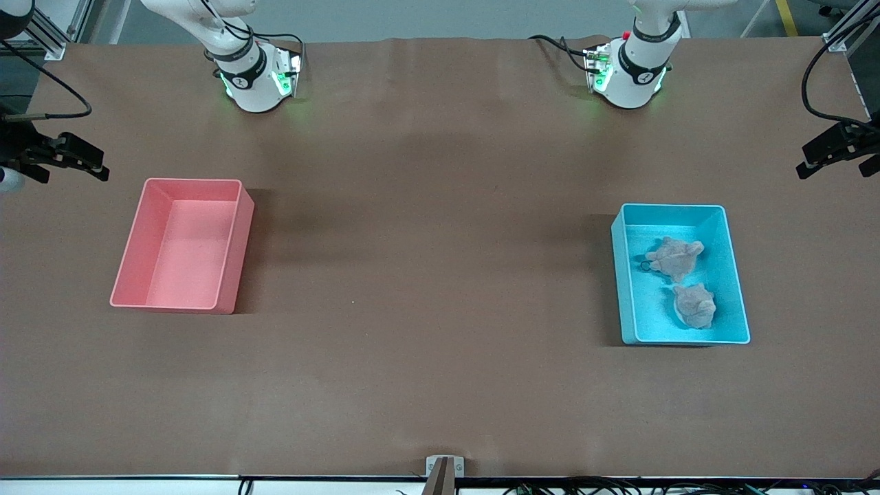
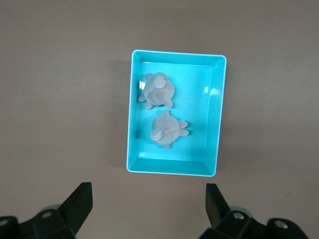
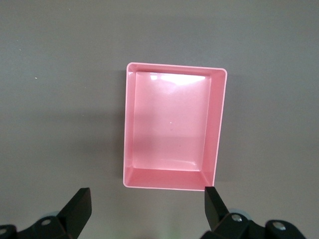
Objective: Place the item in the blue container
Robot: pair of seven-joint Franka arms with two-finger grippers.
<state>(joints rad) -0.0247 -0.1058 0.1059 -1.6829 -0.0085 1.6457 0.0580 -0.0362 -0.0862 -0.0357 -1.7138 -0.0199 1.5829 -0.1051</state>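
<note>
The blue container (image 1: 624, 289) stands toward the left arm's end of the table. Two grey-pink plush toys lie in it, one (image 1: 675, 254) farther from the front camera and one (image 1: 694, 306) nearer. In the left wrist view the container (image 2: 215, 114) and both toys (image 2: 157, 90) (image 2: 167, 130) show from high above. My left gripper (image 2: 148, 191) hangs open and empty, high above the table by the blue container. My right gripper (image 3: 146, 194) is open and empty too, high above the table by the pink bin. Both grippers show in the front view.
An empty pink bin (image 1: 234, 254) (image 3: 169, 119) sits toward the right arm's end. My black grippers reach in at both table ends (image 1: 55, 155) (image 1: 835, 144). A small metal bracket (image 1: 443, 471) stands at the front edge.
</note>
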